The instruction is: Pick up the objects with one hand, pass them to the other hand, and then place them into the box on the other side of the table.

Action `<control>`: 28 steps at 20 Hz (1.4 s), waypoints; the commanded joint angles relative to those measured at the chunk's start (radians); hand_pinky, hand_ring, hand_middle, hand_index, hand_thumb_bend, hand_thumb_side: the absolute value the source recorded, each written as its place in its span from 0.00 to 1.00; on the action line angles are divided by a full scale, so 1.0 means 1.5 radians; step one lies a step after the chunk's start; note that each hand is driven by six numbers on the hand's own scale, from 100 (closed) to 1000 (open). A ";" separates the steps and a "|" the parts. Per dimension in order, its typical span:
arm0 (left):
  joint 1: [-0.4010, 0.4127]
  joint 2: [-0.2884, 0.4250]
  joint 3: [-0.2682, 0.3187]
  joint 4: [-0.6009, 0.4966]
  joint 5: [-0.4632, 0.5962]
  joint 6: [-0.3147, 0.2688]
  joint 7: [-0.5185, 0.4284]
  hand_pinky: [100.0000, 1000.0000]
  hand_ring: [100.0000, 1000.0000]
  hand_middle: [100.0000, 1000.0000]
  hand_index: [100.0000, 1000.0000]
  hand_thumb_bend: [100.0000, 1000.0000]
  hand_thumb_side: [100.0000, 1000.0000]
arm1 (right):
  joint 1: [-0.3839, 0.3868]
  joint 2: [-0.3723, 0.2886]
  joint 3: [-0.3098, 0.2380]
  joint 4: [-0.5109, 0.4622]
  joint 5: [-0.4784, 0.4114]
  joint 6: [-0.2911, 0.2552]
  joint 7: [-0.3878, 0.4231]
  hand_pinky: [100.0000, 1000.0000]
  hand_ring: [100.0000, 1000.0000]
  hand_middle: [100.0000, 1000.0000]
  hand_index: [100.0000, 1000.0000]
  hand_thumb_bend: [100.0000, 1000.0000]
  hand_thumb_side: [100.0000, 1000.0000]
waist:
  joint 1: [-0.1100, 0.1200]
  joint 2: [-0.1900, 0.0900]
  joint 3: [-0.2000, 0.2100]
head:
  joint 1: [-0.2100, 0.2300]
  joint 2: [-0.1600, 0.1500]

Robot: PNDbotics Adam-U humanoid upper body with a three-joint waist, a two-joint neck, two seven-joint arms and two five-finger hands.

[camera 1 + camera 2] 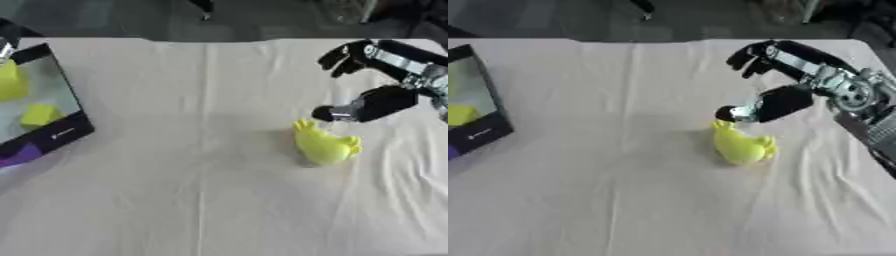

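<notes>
A table draped in a wrinkled cream-white cloth [192, 190] fills the view from the robot's head. Right of centre on the cloth lies a small bright yellow-green soft toy with a rounded body and little pointed lobes [325, 144], resting on the fabric with a faint shadow beneath it. Above and to the right of it hangs the robot's right hand [776, 102], black with silver joints, reaching in from the upper right corner on a black and silver forearm [842, 87]. Its thumb [745, 111] points down and to the left, with the tip just beside the top of the toy; whether it touches the toy cannot be told. The fingers [745, 56] are spread well away from the thumb, stretched toward the left and only slightly bent, so the hand stands wide apart and grips nothing. At the left edge of the table lies a shallow box with a dark rim and a pale floor [61, 131], set askew and partly cut off by the frame. Inside it sits a yellow-green block-shaped object [38, 115], and another yellow-green piece [10, 82] shows at the box's far left side. A purple patch marks the box's near corner. A bit of the left hand appears at the upper left edge of the left eye's view.
</notes>
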 commanded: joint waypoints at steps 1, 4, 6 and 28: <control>-0.006 0.015 0.010 -0.011 0.002 0.000 0.002 0.82 0.58 0.56 0.67 0.42 0.37 | 0.007 -0.025 -0.007 -0.010 0.026 0.007 0.009 0.84 0.74 0.73 0.80 0.50 0.21 | -0.008 -0.008 0.000 | -0.008 -0.001; -0.006 0.014 0.011 -0.014 0.003 -0.001 0.004 0.82 0.58 0.55 0.67 0.42 0.37 | 0.020 -0.020 0.002 -0.009 0.050 0.020 0.020 0.85 0.75 0.73 0.80 0.49 0.18 | -0.007 -0.007 0.002 | -0.015 -0.001; -0.006 0.013 0.012 -0.014 0.005 -0.001 0.006 0.82 0.58 0.55 0.67 0.42 0.37 | 0.025 -0.012 0.009 -0.003 0.069 0.023 0.029 0.85 0.75 0.72 0.80 0.49 0.17 | -0.005 -0.006 0.002 | -0.020 -0.001; -0.001 0.002 0.013 -0.006 0.002 0.000 0.011 0.82 0.58 0.55 0.66 0.41 0.37 | 0.026 0.024 0.048 0.121 0.175 -0.002 0.100 0.87 0.77 0.73 0.82 0.38 0.04 | 0.001 0.000 0.006 | -0.029 -0.001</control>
